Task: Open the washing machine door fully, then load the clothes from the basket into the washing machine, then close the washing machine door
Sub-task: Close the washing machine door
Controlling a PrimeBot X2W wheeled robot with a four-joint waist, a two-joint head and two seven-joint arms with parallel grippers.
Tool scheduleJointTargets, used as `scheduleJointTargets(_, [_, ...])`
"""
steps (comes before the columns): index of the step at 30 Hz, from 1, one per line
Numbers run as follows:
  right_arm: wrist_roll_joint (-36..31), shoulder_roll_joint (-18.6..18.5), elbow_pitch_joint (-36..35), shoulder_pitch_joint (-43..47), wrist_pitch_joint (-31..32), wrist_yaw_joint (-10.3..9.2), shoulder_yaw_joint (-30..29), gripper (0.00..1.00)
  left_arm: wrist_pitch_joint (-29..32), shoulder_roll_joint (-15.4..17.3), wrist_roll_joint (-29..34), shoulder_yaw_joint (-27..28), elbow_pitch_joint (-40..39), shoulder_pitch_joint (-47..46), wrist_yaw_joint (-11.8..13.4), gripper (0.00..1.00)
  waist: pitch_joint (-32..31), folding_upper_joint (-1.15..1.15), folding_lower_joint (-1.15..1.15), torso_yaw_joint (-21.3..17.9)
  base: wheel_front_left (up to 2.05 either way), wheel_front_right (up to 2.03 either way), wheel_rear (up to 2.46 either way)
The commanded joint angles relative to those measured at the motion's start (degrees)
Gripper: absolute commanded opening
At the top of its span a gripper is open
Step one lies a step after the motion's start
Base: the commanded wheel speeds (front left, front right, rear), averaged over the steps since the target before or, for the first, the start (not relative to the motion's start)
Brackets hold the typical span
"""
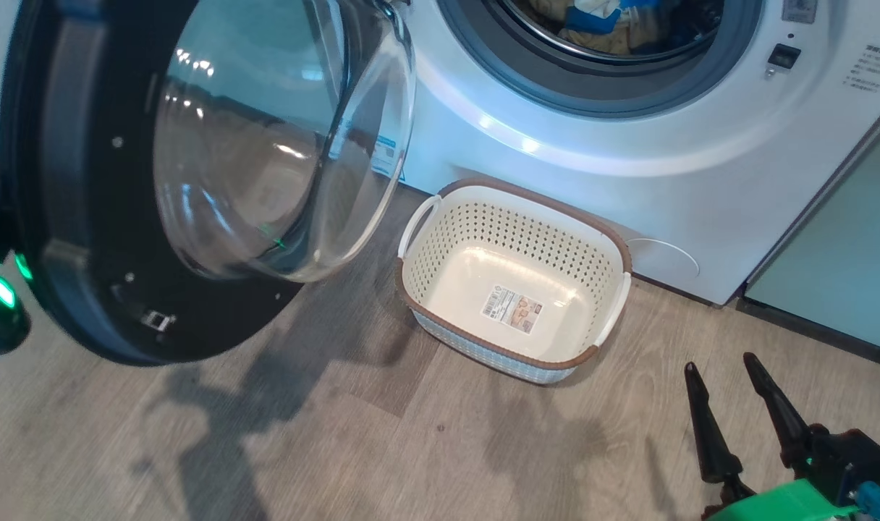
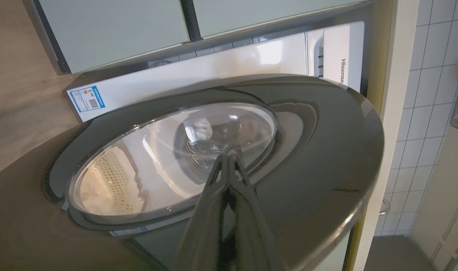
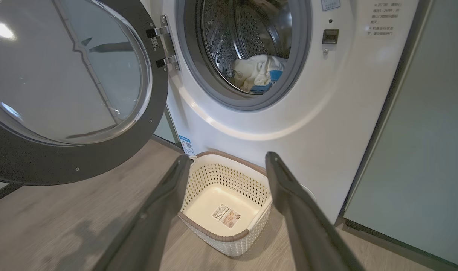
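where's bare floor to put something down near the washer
The wood floor in front of the basket, between the washing machine door and the right gripper, is bare. The basket itself is empty. Crowded: the gap between door and basket, and where the basket sits close to the washing machine.

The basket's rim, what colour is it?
Brown, on the cream basket; clearest in the head view.

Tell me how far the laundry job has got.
Done: the washing machine door stands wide open, the clothes lie in the drum, and the basket holds just its label. In hand: the shut left tool points at the door's outer face, contact unclear; the open right tool hovers over the floor, holding nothing. Left: closing the door.
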Motion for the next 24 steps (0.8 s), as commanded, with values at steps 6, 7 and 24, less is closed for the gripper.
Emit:
scheduleJointTargets(6, [0.08, -0.73, -1.52, -2.57, -0.06, 0.25, 1.23, 1.0, 3.68, 1.43, -0.53, -0.61, -3.83, 0.81, -1.92, 0.0, -0.08, 0.0, 0.0, -0.1, 0.0, 0.0, 0.0])
scheduleJointTargets(7, [0.09, -0.68, -1.5, -2.62, -0.08, 0.25, 1.29, 1.0, 4.16, 1.29, -0.47, -1.01, -4.04, 1.03, -2.2, 0.0, -0.09, 0.0, 0.0, -0.16, 0.0, 0.0, 0.0])
scheduleJointTargets(24, [0.3, 0.22, -1.08, -3.99, -0.66, 0.25, 1.33, 1.0, 8.37, -3.58, -0.26, -6.76, -11.03, 2.3, -4.0, 0.0, 0.96, 0.0, 0.0, -3.02, 0.0, 0.0, 0.0])
